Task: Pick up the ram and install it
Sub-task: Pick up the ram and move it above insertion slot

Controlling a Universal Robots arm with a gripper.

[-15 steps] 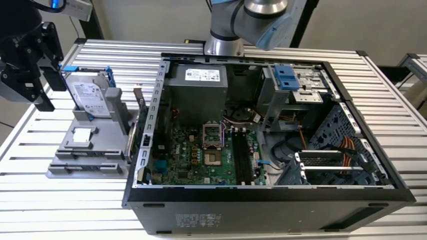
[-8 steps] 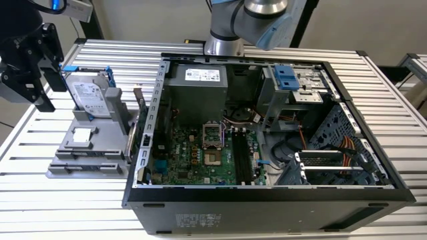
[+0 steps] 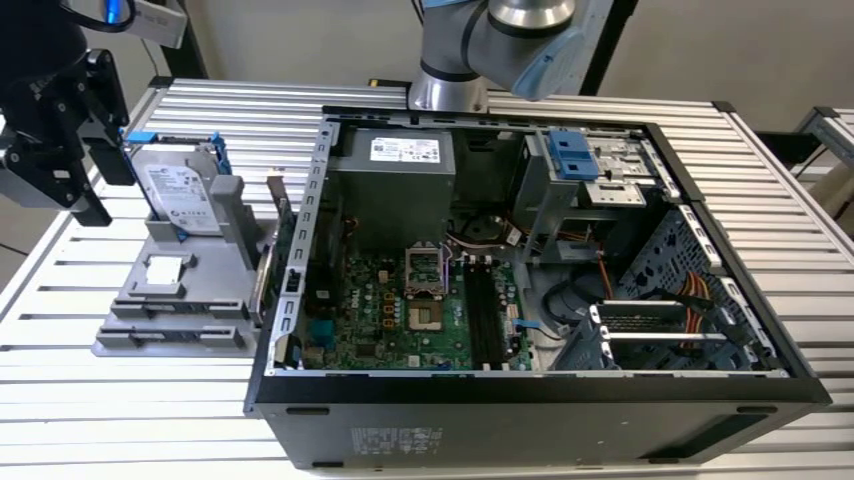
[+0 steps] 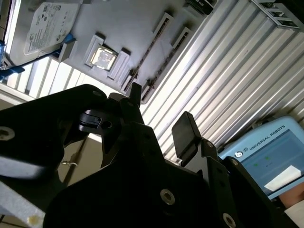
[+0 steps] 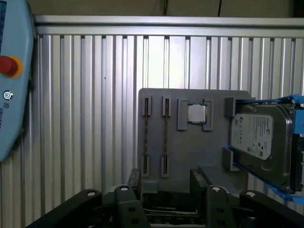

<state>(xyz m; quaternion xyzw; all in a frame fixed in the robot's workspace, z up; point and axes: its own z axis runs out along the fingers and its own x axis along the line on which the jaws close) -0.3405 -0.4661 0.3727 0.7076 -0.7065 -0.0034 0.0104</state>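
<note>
In the first wrist view we're seeing the ram stick point(image 5: 146, 137) and the second ram stick point(image 5: 165, 137) edge-on, near the tray's point(image 5: 190, 156) edge farthest from the hard drive point(image 5: 259, 142), so we can't make out chips or labels. Hard drive and pendant point(image 5: 12, 95) both run off that picture's edges. In the exterior view, the picture's top edge chops off the arm point(image 3: 527, 35).

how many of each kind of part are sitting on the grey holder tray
ram sticks: 2
processor chip: 1
hard drive: 1
expansion card: 1
total: 5
</note>
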